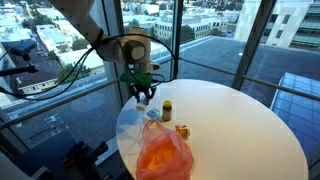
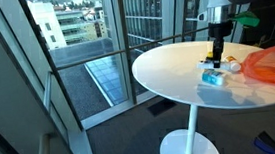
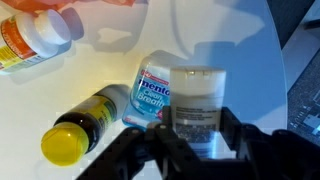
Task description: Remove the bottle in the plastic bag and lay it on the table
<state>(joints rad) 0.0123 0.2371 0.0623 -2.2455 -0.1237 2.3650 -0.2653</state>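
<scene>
Gripper clamped on the white-capped bottle, which is out of the bag and over the round white table. Just beside it are a Mentos tub and a yellow-capped dark bottle. Farther out are an orange pill bottle and the orange plastic bag at the table edge. Floor-to-ceiling windows beyond, city buildings outside.

Daylight came through the tall windows and made the white table bright, with soft shadows only. In the wrist view the table glared, and the bottle clamped in the dark gripper was blurred.
</scene>
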